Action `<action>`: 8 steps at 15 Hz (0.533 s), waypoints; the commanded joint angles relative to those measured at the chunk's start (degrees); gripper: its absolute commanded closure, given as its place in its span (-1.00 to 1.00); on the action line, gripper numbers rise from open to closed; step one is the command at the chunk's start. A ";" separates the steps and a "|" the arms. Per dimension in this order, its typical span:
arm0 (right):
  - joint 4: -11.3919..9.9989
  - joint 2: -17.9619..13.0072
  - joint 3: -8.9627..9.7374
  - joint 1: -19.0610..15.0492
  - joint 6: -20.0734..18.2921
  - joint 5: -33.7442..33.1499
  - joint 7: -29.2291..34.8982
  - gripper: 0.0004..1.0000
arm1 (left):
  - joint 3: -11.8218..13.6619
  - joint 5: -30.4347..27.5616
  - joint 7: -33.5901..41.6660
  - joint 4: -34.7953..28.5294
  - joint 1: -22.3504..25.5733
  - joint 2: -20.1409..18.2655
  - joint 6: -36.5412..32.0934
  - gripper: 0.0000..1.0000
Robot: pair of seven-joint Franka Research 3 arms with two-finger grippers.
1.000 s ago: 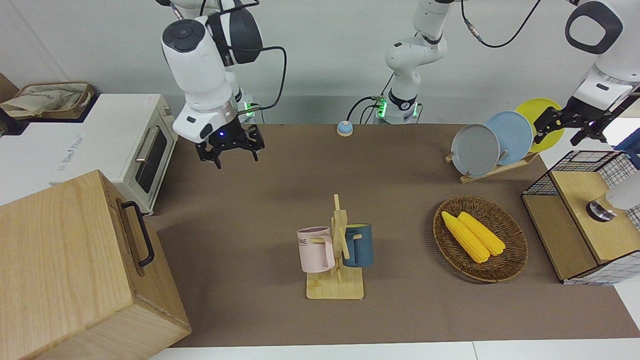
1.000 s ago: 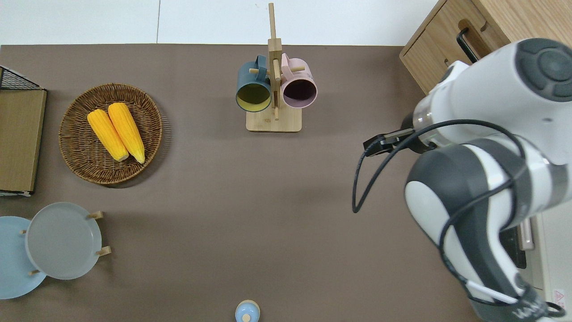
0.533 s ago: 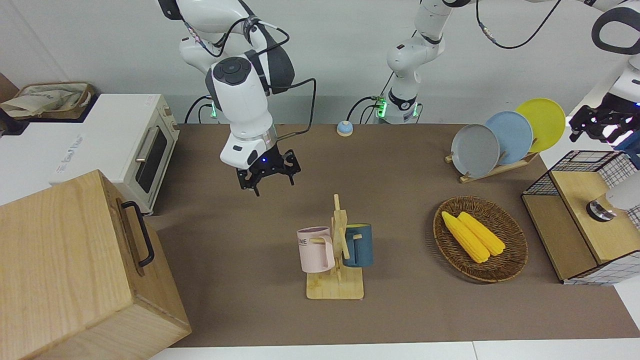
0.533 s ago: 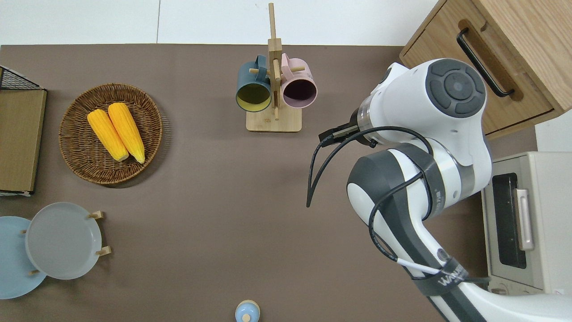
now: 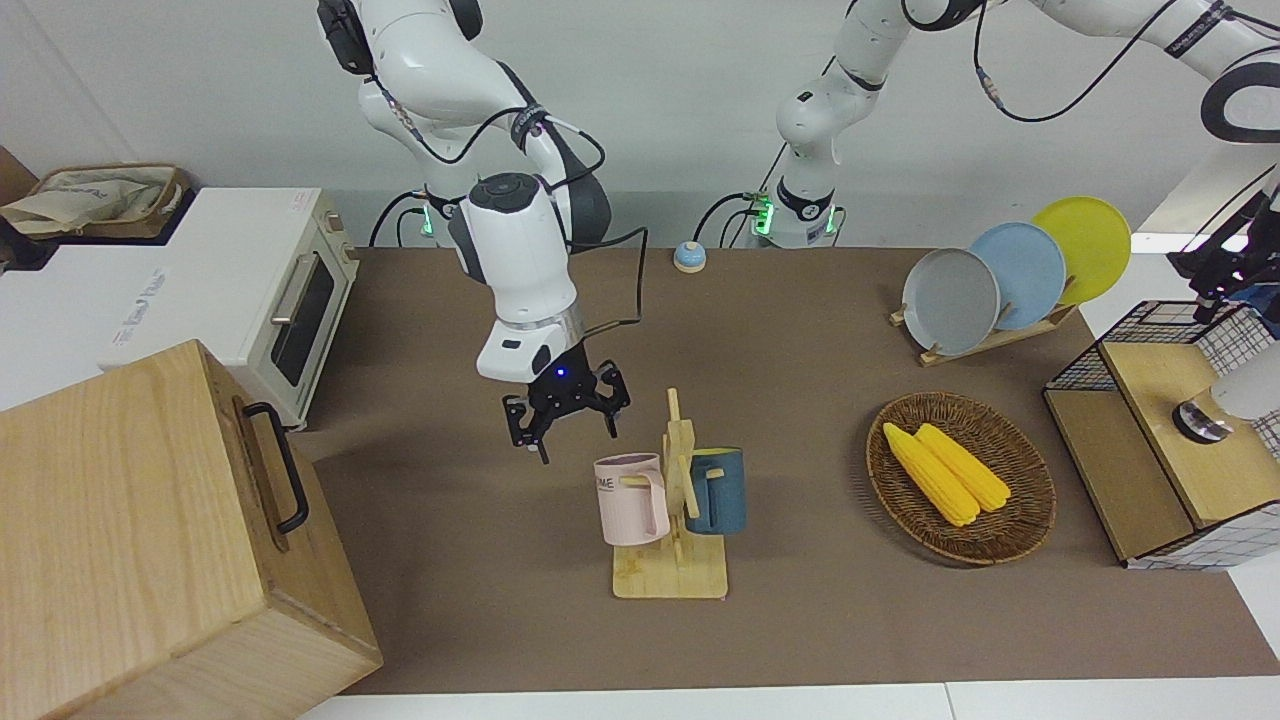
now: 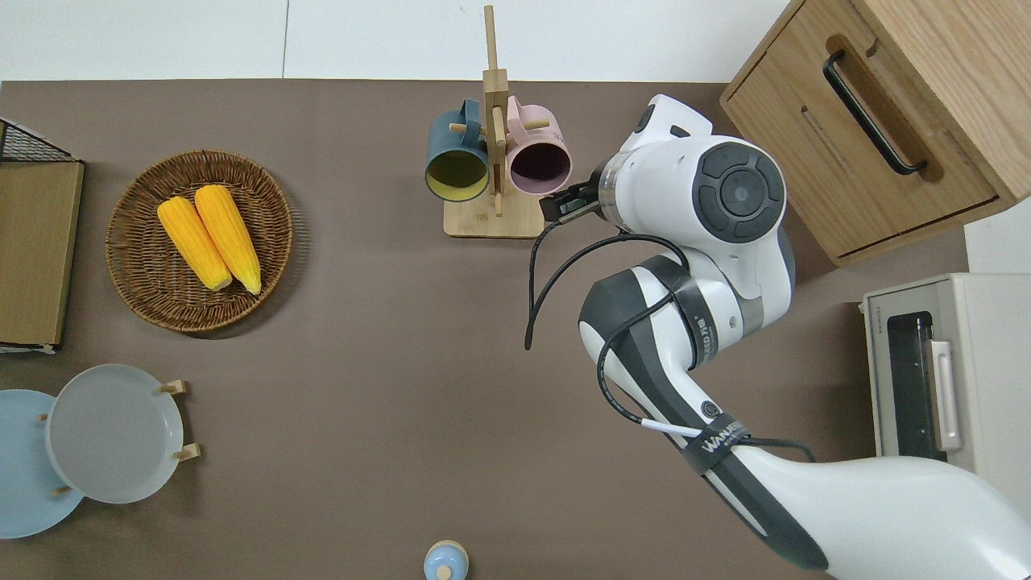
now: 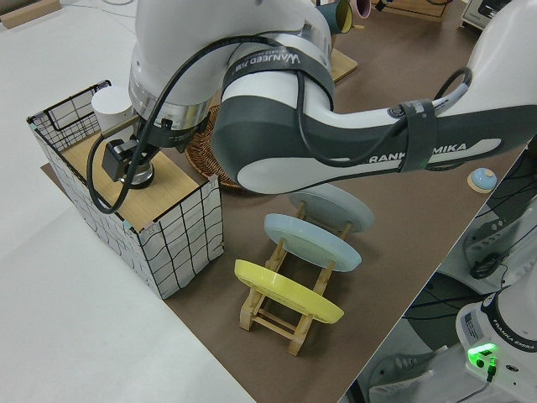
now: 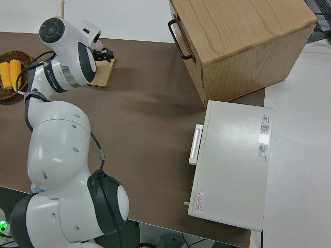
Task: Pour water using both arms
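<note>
My right arm reaches over the table, and its gripper (image 5: 567,430) hangs open and empty just beside the pink mug (image 5: 632,498), on the side toward the right arm's end. In the overhead view the fingertips show past the wrist (image 6: 725,193). The pink mug (image 6: 540,161) and a blue mug (image 5: 718,490) hang on a wooden rack (image 5: 670,578). My left gripper (image 5: 1222,268) is up over the wire crate (image 5: 1150,470) at the left arm's end of the table. A white container (image 5: 1248,390) stands on the crate's wooden top. No water shows.
A wooden cabinet (image 5: 150,540) and a white toaster oven (image 5: 250,290) stand at the right arm's end. A wicker basket (image 5: 1030,520) holds two corn cobs (image 5: 945,470). A plate rack (image 5: 1000,275) and a small blue bell (image 5: 688,257) sit nearer the robots.
My right gripper has travelled from near the toaster oven down to the pink mug's side. My left gripper has moved from the plates out over the wire crate.
</note>
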 commanded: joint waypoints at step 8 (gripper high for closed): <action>11.26 7.22 -0.72 1.91 2.88 -3.13 0.65 -0.37 | -3.12 -17.76 6.94 -1.70 -0.14 6.46 18.08 -0.98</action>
